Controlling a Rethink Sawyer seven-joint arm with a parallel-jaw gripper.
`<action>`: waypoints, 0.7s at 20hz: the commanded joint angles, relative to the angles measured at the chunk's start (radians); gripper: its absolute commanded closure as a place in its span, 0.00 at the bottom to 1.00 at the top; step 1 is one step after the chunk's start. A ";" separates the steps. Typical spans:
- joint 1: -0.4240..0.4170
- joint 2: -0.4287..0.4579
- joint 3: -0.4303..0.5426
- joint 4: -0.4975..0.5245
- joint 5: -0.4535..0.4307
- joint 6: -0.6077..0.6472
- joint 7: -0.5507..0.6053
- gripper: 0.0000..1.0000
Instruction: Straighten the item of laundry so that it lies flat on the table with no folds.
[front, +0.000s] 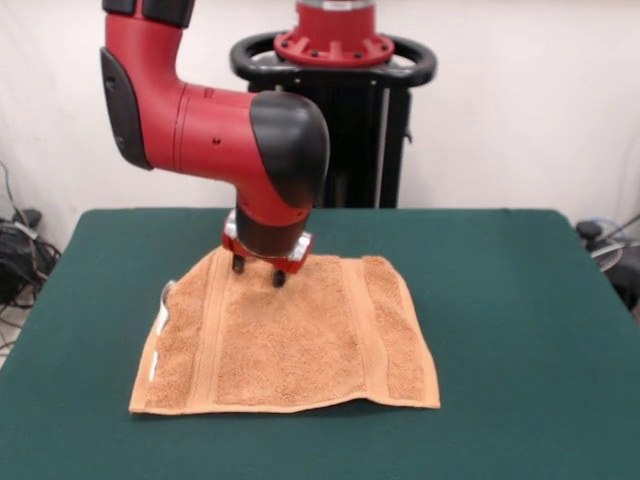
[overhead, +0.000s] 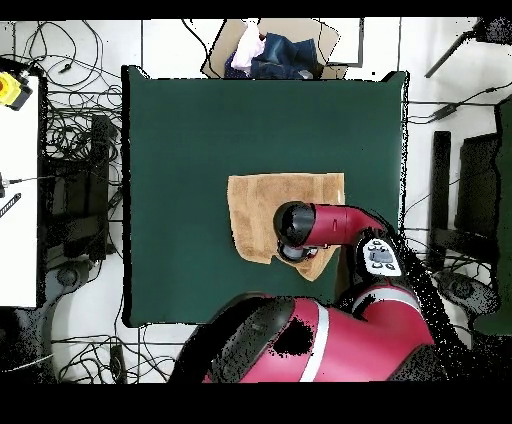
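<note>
The towel (front: 290, 335), lying near the middle of the green table (front: 520, 330), looks light, soft and floppy, best pinched at an edge or corner, and the gripper (front: 257, 268) hangs at its far edge, fingers apparently apart, holding nothing.

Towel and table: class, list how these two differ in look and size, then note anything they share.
The towel is orange-tan; the table is dark green. The towel is far smaller, covering only a middle patch of the table. The towel carries woven bands; the table top is plain. Both are roughly rectangular and lie flat.
</note>
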 joint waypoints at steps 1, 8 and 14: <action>-0.056 -0.060 0.034 0.072 -0.038 -0.073 -0.022 0.00; -0.118 -0.136 0.075 -0.041 -0.014 0.046 -0.115 0.00; -0.141 -0.136 0.114 -0.194 -0.009 0.170 -0.175 0.00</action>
